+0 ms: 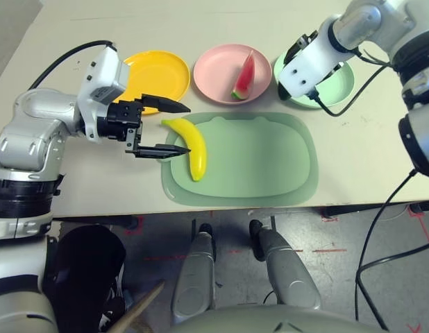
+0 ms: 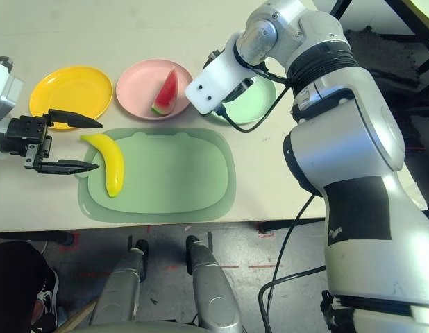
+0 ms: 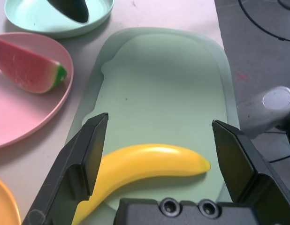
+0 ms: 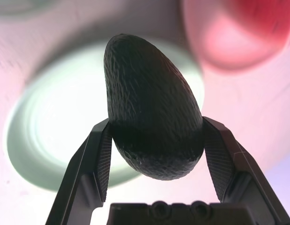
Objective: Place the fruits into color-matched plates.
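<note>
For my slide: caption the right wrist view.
Right claw shut on the avocado, poised above the mint green plate.

A pale beige table (image 1: 353,156) fills most of the scene, its top matte and evenly lit, with soft, short shadows. Its near edge runs straight across, and below it lies a dark grey floor (image 1: 339,277) marked with small red tape crosses (image 1: 330,218) (some just under the table's edge, one further out near a corner). Black cables (image 1: 371,253) hang down past the table's edge and loop over the floor. At the far right, beyond the table, a dark frame of black bars (image 2: 419,38) stands, with a dark heap behind it that is hard to make out. A thin wooden stick (image 1: 141,309) pokes up at the lower left.
</note>
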`<state>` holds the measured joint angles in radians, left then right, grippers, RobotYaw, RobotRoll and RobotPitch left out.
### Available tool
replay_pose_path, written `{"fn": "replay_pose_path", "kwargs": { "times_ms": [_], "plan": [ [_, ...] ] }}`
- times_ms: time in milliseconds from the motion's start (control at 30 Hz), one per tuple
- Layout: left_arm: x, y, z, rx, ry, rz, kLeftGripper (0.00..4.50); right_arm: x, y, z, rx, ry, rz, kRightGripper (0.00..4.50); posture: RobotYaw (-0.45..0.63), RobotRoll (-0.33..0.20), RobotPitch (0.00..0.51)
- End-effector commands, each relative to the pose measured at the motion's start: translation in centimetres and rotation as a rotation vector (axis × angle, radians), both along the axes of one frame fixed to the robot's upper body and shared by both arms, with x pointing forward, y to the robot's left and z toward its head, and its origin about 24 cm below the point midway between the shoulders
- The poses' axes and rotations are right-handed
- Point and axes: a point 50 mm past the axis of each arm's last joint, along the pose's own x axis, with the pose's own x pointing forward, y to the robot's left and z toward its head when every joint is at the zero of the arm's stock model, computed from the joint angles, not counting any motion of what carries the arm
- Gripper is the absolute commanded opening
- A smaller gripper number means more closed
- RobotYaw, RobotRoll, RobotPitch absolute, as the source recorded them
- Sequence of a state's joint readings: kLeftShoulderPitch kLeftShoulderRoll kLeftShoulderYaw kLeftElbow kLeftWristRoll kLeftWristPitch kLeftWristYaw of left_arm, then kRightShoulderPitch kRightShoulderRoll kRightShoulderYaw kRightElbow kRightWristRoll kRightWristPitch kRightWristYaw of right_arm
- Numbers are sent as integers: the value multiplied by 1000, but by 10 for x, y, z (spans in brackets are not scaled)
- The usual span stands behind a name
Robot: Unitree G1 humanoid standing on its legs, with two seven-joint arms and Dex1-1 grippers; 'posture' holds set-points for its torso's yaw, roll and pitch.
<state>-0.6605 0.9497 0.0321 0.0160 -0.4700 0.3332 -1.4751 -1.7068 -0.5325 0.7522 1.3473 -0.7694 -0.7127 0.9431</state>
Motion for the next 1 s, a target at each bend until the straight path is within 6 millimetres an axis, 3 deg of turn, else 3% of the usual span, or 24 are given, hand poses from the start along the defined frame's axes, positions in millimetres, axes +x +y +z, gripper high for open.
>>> {"fn": "replay_pose_path", "kwargs": {
  "times_ms": [33,267,567,600,700,1000],
  "plan": [
    [-4,2,0,31,-3,-4,4500,5,-14,-10,-10,-20,-72,3098,-73,0,336],
    [-4,2,0,44,-5,-3,4500,9,-25,-22,-26,-26,-129,3098,-69,0,337],
    [-4,5,-1,57,-8,7,4500,6,-24,-28,-3,40,-125,3098,-63,0,330],
    [-4,5,-1,58,-8,6,4500,6,-24,-28,1,43,-123,3657,-63,0,330],
    [-4,5,-2,60,-10,6,4500,6,-23,-28,8,42,-120,4459,-61,0,326],
    [-5,7,-3,70,-14,8,4500,6,-25,-16,19,1,-125,4459,-48,0,327]
  ]
}}
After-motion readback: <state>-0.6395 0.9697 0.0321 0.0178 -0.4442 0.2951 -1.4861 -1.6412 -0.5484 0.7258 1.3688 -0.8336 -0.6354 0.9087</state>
